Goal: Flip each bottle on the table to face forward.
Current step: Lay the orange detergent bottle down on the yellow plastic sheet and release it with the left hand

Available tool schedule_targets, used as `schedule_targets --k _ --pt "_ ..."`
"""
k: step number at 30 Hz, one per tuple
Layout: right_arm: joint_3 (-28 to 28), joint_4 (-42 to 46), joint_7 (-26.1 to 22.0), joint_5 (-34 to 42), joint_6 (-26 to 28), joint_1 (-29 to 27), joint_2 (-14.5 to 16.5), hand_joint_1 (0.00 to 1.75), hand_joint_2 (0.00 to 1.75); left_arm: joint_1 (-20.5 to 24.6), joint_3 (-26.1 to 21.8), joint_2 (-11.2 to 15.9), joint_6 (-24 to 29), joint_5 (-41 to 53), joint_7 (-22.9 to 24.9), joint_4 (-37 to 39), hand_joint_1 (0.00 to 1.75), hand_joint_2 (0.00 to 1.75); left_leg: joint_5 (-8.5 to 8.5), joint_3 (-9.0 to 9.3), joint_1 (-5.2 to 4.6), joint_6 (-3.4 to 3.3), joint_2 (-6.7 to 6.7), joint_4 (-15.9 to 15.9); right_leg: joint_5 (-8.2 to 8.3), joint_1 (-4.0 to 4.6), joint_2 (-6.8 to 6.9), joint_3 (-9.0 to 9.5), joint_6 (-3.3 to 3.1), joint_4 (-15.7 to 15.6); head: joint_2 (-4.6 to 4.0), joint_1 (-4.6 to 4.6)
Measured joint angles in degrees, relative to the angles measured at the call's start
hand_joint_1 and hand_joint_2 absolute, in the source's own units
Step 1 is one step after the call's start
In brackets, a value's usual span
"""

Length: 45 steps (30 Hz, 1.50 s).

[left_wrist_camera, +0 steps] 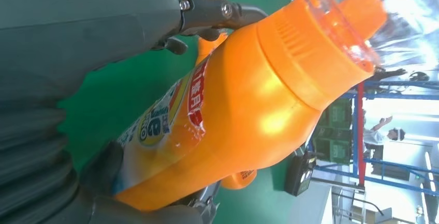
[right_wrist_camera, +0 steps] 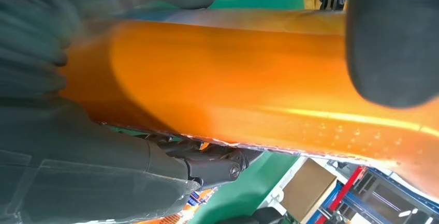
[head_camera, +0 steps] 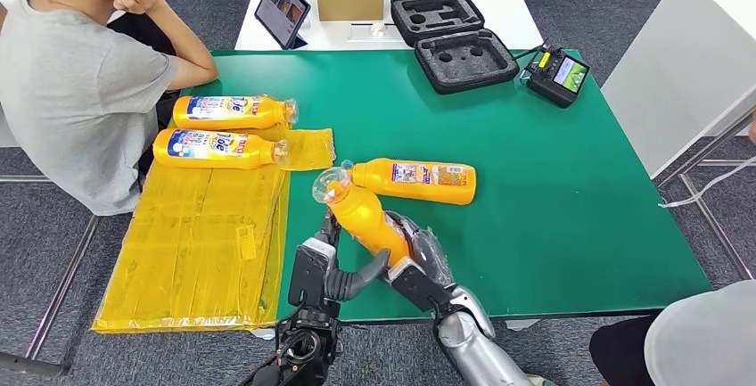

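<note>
Both hands sit nearest, at the front edge of the green tabletop (head_camera: 553, 190), closed together on one orange bottle (head_camera: 365, 219). In the head view the left hand (head_camera: 325, 270) has its thumb under the bottle's lower body, and the right hand (head_camera: 419, 266) wraps the base end; the bottle is off the tabletop, tilted, its capped neck pointing up and away from the robot. From the left wrist view the printed label (left_wrist_camera: 165, 115) shows on the side turned toward that hand, with the fingers (left_wrist_camera: 212, 12) curled over the shoulder and the orange cap (left_wrist_camera: 316, 48) under clear wrap. From the right wrist view the fingers (right_wrist_camera: 393, 38) press on the plain orange side.

My reading is that this is mid-flip on the third bottle: it is being rolled between the hands so the label comes uppermost. The next move likely calls for finishing the turn, lowering it flat, then letting go without it rolling back.

Just beyond lies a second loose bottle (head_camera: 414, 181), on its side on the tabletop, showing what looks like the back label, so it probably needs turning too. Farther left, two bottles (head_camera: 227, 129) rest label-up side by side at the top of the yellow plastic sheet (head_camera: 196, 243), apparently already done. A seated person (head_camera: 76, 83) is behind them.
</note>
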<state>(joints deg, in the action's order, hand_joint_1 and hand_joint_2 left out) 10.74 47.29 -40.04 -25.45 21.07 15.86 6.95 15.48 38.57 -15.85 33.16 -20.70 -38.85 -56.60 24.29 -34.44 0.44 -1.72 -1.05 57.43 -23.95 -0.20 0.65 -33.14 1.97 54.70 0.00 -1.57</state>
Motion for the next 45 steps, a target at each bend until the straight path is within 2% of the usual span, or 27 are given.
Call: schedule_targets --k 13,38,39,42,43,45 --pt "1.98 -4.94 0.84 -4.49 5.39 2.71 1.73 1.75 1.75 1.43 0.06 -0.34 0.31 -1.86 0.52 0.92 0.0 1.75 -0.01 0.02 0.0 0.0 -0.01 0.0 0.0 0.0 0.0 0.0 0.0 0.0 0.0 0.01" --pt "5.66 -5.5 1.05 -7.14 6.38 2.87 3.69 1.75 1.75 3.9 -0.67 -1.4 1.52 -3.3 -1.41 4.71 0.0 1.75 -0.01 0.01 0.0 0.0 -0.01 0.0 0.0 0.0 0.0 -0.01 0.0 0.0 0.0 0.0" --pt "5.77 -5.5 1.05 -7.14 6.43 2.86 3.69 1.75 1.75 3.93 -0.71 -1.4 1.44 -3.4 -1.41 4.81 0.07 1.75 -0.01 0.02 0.0 0.0 -0.01 0.0 0.0 0.0 0.0 -0.01 0.0 0.0 0.0 0.0" --pt "5.91 -5.5 0.99 -7.01 6.38 2.85 3.7 1.72 1.75 3.97 -0.84 -1.41 1.07 -3.58 -1.38 4.93 1.13 1.75 -0.01 0.02 0.0 0.01 -0.01 0.0 0.0 0.0 0.0 -0.01 0.0 0.0 0.0 -0.01" --pt "5.94 -5.5 0.96 -6.91 6.34 2.85 3.71 1.71 1.75 3.97 -0.9 -1.43 0.95 -3.59 -1.37 4.95 1.41 1.75 -0.01 0.02 0.0 0.01 -0.01 0.0 0.0 0.0 0.0 -0.01 0.0 0.0 0.0 -0.01" --pt "5.99 -5.5 0.9 -6.68 6.27 2.85 3.78 1.71 1.75 3.98 -1.0 -1.49 0.82 -3.59 -1.37 4.96 1.41 1.75 -0.01 0.02 0.0 0.01 -0.01 0.0 0.0 0.0 0.0 -0.01 0.0 0.0 0.0 0.0"
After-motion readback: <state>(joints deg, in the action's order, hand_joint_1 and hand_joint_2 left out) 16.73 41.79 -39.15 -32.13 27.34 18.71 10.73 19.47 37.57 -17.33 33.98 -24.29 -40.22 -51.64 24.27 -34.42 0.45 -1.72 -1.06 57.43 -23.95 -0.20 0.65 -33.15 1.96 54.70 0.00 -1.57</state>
